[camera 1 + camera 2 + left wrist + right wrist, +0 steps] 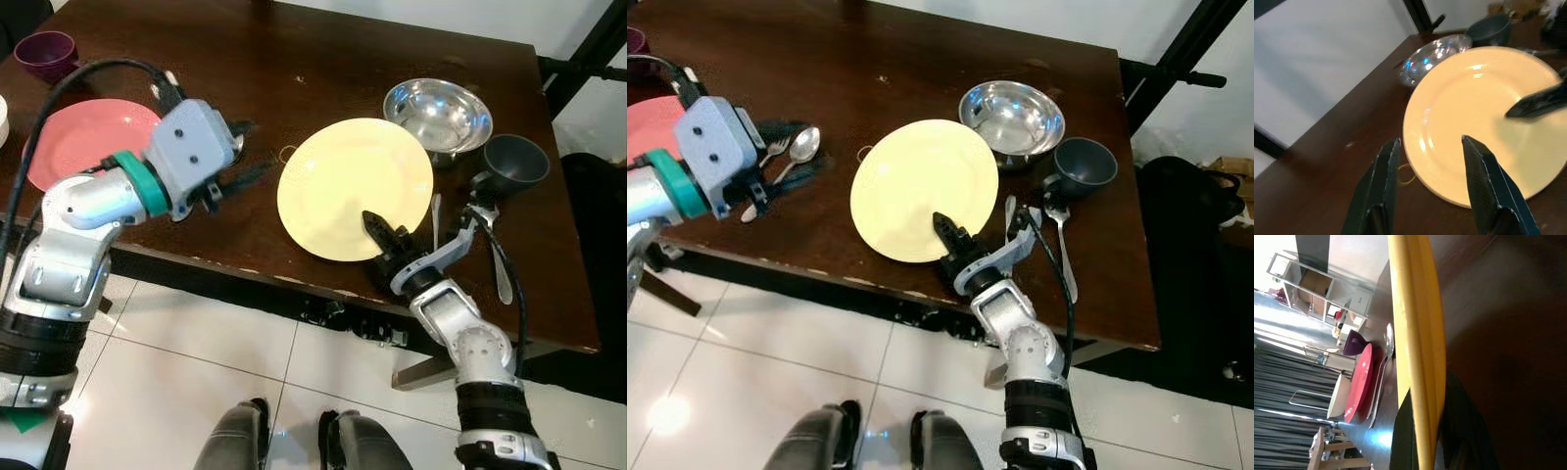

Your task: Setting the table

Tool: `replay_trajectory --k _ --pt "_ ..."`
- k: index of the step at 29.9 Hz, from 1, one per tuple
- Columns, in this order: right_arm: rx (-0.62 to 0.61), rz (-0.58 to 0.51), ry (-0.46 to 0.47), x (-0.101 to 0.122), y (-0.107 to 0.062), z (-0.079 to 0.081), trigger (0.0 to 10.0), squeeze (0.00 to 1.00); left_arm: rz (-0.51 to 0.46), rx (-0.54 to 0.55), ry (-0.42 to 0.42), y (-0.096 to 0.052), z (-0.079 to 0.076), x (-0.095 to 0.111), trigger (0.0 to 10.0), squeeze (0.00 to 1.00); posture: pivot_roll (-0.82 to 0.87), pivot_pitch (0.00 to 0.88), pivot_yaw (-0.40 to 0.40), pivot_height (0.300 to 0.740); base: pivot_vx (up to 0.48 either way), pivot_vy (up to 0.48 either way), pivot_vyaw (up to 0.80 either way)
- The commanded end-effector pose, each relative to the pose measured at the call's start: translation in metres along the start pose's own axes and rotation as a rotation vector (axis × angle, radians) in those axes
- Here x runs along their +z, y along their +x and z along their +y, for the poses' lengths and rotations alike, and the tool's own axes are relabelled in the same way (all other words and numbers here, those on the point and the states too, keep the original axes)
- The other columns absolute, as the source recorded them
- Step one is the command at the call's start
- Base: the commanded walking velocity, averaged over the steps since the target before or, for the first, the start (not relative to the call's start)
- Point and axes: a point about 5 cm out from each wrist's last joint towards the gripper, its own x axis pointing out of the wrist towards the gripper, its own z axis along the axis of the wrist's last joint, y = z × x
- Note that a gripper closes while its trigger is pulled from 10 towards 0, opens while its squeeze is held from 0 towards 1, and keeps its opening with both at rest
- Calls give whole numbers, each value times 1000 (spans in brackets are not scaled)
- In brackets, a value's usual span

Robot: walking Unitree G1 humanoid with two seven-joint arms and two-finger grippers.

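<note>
Work looked half done: right gripper (380, 235) pinched the yellow plate (355, 186) by its near rim; beside it, left gripper (1430, 188) hovered, fingers apart.

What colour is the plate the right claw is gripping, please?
Pale yellow plate, clearest in the left eye view.
</note>
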Motion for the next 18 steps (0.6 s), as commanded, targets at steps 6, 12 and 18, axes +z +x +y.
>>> replay_trajectory --k 6,12,18 --pt "-42 42 -33 -7 -8 -10 10000 1000 -17 -38 -18 7 -9 2 10000 24 102 141 0 740 0 0 0" --pt "-42 63 -109 -6 -12 -11 10000 1000 -17 -36 -31 8 -11 2 10000 20 94 135 -6 740 0 0 0" --pt "-48 100 -302 -1 -16 -12 10000 0 -23 -31 -44 10 -12 2 10000 20 82 129 -8 740 0 0 0"
